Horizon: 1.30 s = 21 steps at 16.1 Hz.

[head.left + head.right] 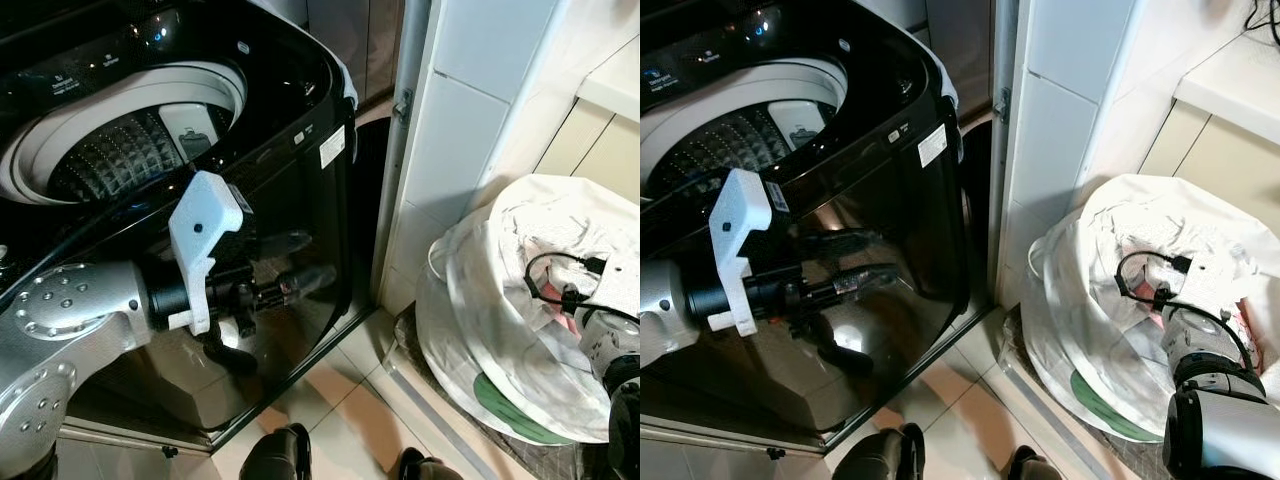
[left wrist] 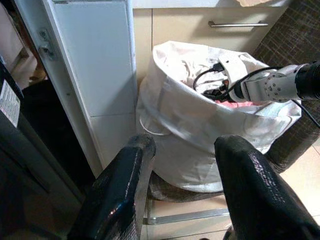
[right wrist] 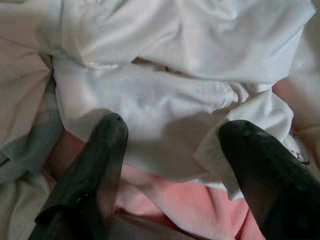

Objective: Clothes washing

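The left arm is reaching across the body at chest level, its silver forearm lying level; the left gripper (image 2: 182, 185) is holding its two black fingers parted; the right arm is stretching down and forward, wrist bent; the right gripper (image 3: 172, 165) is spreading its fingers (image 3: 102, 165) wide.

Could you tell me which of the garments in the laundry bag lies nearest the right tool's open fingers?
The white garment, lying directly between the right tool's fingers; the pink one sits partly beneath it.
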Motion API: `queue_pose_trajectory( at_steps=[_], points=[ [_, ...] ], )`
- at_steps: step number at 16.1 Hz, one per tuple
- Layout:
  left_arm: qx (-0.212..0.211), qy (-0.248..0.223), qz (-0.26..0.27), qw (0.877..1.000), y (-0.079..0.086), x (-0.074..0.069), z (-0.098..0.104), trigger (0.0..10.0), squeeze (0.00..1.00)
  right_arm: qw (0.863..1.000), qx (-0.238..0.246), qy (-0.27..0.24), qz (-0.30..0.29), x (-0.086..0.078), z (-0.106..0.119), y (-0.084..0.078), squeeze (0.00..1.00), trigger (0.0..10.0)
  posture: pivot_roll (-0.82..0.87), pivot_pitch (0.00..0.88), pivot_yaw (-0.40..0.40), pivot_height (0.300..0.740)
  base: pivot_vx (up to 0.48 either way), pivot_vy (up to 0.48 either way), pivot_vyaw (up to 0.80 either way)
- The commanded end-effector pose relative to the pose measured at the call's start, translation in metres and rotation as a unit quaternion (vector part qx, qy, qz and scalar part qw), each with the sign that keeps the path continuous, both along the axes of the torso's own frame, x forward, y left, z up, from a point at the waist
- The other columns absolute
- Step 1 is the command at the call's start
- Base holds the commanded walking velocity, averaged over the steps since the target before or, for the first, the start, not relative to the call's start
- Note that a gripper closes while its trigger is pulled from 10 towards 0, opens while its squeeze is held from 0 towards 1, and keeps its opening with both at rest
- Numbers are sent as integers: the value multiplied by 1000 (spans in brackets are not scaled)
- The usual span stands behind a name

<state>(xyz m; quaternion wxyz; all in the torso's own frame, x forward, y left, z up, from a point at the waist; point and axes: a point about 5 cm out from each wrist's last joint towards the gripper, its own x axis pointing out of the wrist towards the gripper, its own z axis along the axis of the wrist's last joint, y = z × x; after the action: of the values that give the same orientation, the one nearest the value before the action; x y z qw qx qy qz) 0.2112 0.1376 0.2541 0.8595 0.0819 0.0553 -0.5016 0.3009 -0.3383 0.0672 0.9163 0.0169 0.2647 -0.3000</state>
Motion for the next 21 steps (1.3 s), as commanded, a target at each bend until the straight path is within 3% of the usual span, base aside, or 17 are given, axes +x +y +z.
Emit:
queue_pose_trajectory(
  at_steps=[1, 11, 21],
  points=[
    [4, 2, -5, 1000, 1, -4, 1, 10000, 0, 1000, 8, 18, -7, -6, -8, 0, 0, 0, 399, 217, 103, 740, 0, 0, 0],
    [-4, 12, -3, 1000, -3, -4, 0, 10000, 0, 999, 22, -8, -22, -5, -4, -3, 0, 0, 385, 200, 95, 740, 0, 0, 0],
    [-76, -1, 54, 996, -20, 29, -12, 10000, 0, 994, 8, -107, -9, 17, 38, -12, 0, 0, 198, 123, 37, 740, 0, 0, 0]
  ],
)
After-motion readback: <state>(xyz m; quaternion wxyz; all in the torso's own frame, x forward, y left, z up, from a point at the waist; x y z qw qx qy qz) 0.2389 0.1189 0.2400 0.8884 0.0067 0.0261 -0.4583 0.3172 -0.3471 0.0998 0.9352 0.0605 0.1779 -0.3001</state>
